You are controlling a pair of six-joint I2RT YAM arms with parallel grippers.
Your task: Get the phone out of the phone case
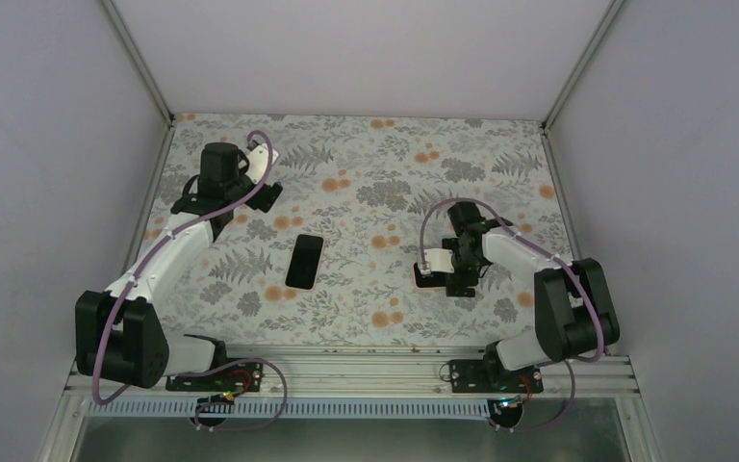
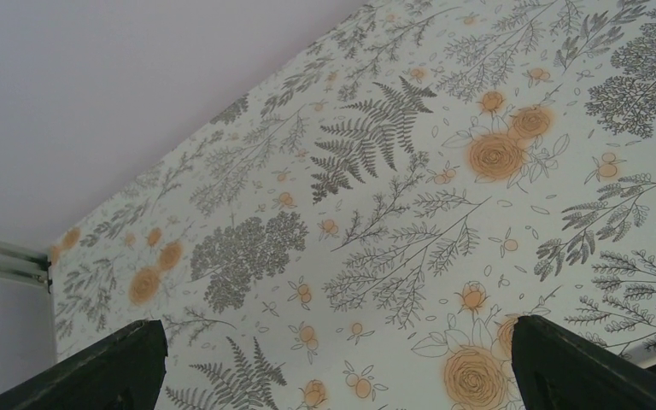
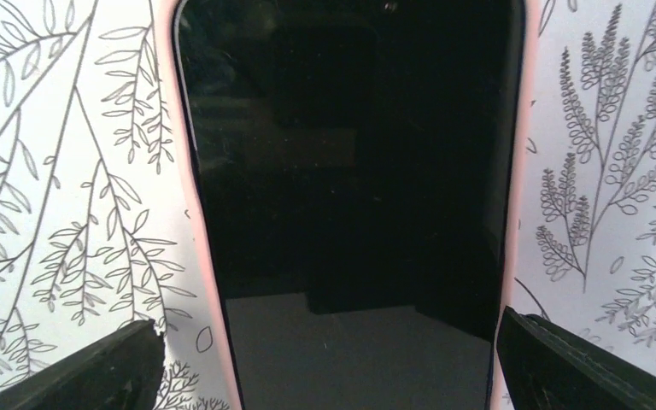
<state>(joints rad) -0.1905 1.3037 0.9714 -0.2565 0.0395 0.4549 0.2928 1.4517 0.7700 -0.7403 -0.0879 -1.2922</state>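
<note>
A phone with a dark screen (image 3: 342, 171) lies face up in a pale pink case (image 3: 190, 213) on the floral table. My right gripper (image 3: 325, 367) is open right above it, with one finger outside each long edge of the case and not gripping it. In the top view only one end of the dark screen and the pale case (image 1: 427, 271) shows under the right gripper (image 1: 445, 270). My left gripper (image 1: 250, 197) is open and empty over bare tablecloth at the far left; its fingers (image 2: 111, 363) show at the bottom of the left wrist view.
A black phone-shaped slab (image 1: 304, 261) lies flat at the middle of the table, apart from both grippers; I cannot tell whether it is a phone or a case. Grey walls and metal posts (image 1: 144, 67) bound the table.
</note>
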